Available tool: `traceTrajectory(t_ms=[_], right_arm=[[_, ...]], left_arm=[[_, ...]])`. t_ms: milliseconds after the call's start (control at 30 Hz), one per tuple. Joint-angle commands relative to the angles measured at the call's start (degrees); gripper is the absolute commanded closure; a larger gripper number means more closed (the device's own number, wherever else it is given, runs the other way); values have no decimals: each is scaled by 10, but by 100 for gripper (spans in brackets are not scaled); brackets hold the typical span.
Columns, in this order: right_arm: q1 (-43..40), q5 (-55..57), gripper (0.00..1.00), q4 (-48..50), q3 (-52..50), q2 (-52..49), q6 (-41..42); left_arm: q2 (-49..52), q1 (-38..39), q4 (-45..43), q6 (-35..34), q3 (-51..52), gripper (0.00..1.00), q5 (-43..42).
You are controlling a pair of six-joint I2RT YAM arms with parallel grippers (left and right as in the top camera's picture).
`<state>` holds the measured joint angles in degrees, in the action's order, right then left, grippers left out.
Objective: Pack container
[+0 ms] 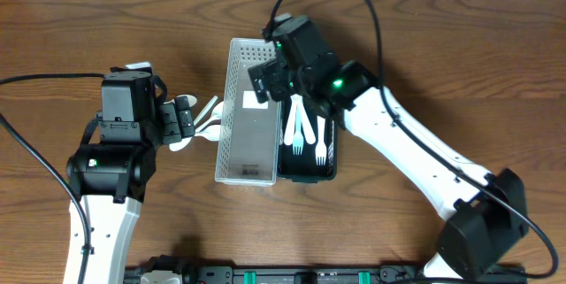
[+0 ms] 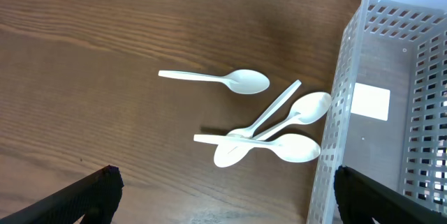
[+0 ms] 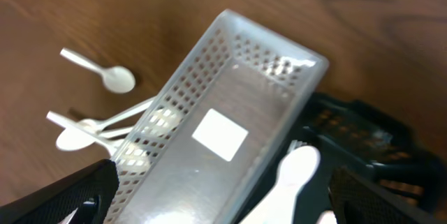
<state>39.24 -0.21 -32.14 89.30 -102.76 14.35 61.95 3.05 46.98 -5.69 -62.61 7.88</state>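
Right gripper (image 1: 263, 80) spread above white basket (image 1: 252, 153), left gripper (image 1: 182, 120) spread over spoons (image 2: 299, 148)

You see a brown wood table (image 2: 105, 56) with dark lines in it and a soft shine. The spoons (image 2: 248, 81) look like smooth white plastic, a bit shiny. The basket (image 2: 335, 112) is milky white plastic full of little holes. The tray (image 1: 307, 176) is black plastic, the forks (image 1: 299, 134) white plastic.

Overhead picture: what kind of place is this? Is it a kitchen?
Probably a robot lab workbench, not a kitchen: two robot arms over a wooden table, plastic spoons beside a white basket.
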Motion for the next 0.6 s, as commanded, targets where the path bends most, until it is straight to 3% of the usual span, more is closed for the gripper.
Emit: traceTrajectory(t_ms=[0, 200, 567], right_arm=[[6, -31, 7, 11, 5, -7, 4], [37, 44, 20, -2, 5, -24, 110], [105, 154, 23, -12, 5, -112, 255]], left_arm=[[2, -3, 2, 9, -9, 2, 1], [2, -3, 2, 9, -9, 2, 1], [2, -3, 2, 9, -9, 2, 1]])
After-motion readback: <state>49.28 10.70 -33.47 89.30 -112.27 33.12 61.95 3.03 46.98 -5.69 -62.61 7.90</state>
